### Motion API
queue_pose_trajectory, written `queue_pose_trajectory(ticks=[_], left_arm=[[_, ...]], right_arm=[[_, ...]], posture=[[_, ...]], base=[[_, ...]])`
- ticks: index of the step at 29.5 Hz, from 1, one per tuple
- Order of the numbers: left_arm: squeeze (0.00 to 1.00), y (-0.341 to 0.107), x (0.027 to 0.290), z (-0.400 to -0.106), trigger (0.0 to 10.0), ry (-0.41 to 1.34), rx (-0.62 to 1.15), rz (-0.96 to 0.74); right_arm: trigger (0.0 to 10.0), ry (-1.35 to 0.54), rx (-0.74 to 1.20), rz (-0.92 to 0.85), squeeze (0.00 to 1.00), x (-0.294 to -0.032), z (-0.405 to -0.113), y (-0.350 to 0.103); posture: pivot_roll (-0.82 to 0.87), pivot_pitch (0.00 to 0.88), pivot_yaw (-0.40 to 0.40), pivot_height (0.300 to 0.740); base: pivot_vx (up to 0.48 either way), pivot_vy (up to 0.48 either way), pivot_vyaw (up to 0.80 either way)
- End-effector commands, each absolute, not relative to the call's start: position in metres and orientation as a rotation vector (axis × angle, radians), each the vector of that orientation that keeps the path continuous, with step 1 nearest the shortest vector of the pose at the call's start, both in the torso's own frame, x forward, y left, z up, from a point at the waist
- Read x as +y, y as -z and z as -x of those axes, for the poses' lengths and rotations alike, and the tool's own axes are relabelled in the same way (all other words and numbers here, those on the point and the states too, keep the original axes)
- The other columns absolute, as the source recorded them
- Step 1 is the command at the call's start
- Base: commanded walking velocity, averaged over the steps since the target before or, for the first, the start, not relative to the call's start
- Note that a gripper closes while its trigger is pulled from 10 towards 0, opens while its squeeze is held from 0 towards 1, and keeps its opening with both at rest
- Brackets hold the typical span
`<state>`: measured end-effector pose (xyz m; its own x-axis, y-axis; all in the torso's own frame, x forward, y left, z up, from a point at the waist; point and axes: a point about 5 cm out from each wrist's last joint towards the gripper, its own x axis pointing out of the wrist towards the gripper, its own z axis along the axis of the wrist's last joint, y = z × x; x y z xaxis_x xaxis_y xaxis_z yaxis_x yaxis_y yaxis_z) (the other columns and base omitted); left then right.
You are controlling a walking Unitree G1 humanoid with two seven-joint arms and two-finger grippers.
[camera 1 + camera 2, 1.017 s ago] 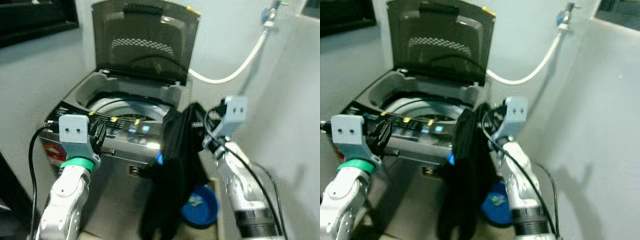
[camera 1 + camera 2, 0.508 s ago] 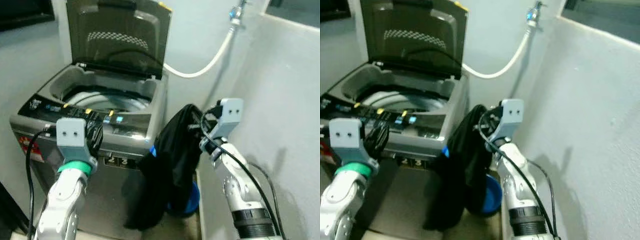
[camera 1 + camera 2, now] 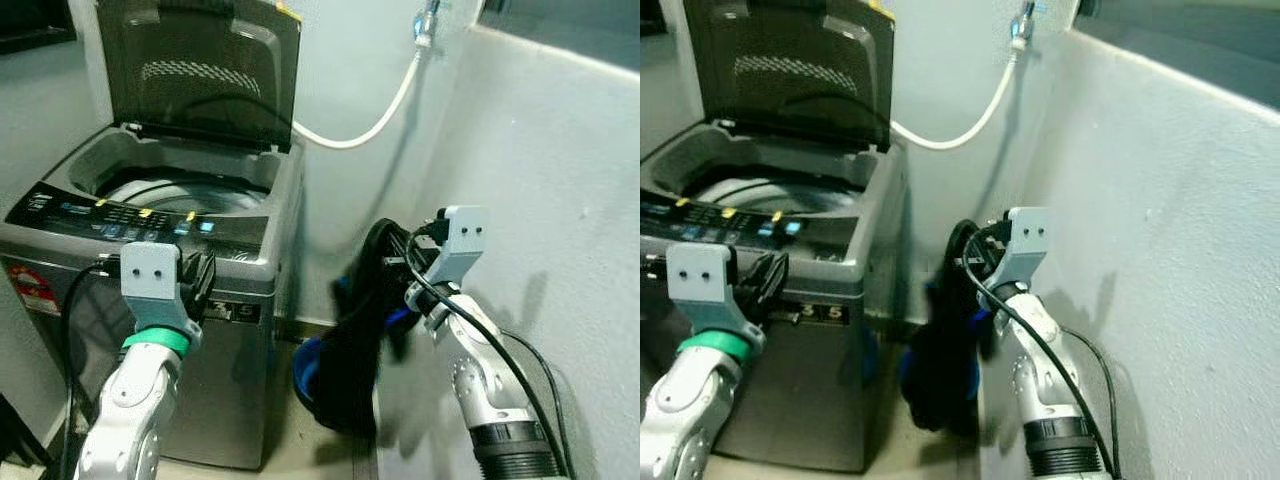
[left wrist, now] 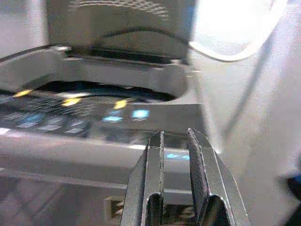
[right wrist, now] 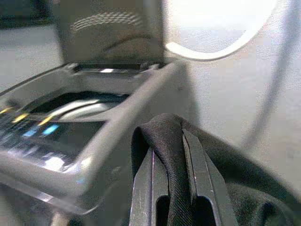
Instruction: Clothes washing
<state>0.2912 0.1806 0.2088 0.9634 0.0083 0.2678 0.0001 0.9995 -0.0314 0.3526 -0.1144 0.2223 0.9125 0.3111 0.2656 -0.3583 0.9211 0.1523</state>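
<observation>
A grey top-loading washing machine (image 3: pixel 160 225) stands at the left with its dark lid (image 3: pixel 200 70) raised and the drum open. My right gripper (image 3: pixel 400 255) is shut on a black garment (image 3: pixel 360 340), which hangs down in the gap between the machine and the right wall. In the right wrist view the black cloth (image 5: pixel 174 155) is pinched between the fingers (image 5: pixel 195 165). My left gripper (image 3: pixel 200 280) is held in front of the machine's control panel (image 3: pixel 130 215). In the left wrist view its fingers (image 4: pixel 153 160) stand nearly together with nothing between them.
A white hose (image 3: pixel 370 125) runs from a wall tap (image 3: pixel 425 22) down behind the machine. A blue basin (image 3: pixel 305 375) sits on the floor under the hanging garment. A pale wall (image 3: pixel 540 200) closes in at the right.
The whole view has swung to the right, so the machine now sits further left. The garment now hangs beside the machine, over the basin. My right gripper keeps hold of it.
</observation>
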Motion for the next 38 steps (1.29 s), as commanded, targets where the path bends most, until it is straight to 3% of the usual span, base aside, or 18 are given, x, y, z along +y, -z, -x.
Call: queue_pose_trajectory(ticks=[1,17,38], left_arm=[[0.00,-0.207,0.181,-0.290,10.0,0.000,-0.267,0.034],[0.00,-0.201,0.181,-0.289,10.0,-0.010,-0.235,0.016],[0.00,-0.224,0.186,-0.298,10.0,0.070,-0.283,0.005]], right_arm=[[10.0,-0.346,-0.262,-0.196,0.00,-0.115,-0.352,-0.228],[10.0,-0.361,-0.224,-0.185,0.00,-0.111,-0.350,-0.217],[10.0,-0.255,-0.297,-0.276,0.00,-0.116,-0.348,-0.224]], posture=[[0.05,0.024,-0.098,0.740],[0.04,0.026,-0.096,0.740],[0.10,0.022,0.011,0.740]], base=[[0.000,0.000,0.00],[0.000,0.000,0.00],[0.000,0.000,0.00]])
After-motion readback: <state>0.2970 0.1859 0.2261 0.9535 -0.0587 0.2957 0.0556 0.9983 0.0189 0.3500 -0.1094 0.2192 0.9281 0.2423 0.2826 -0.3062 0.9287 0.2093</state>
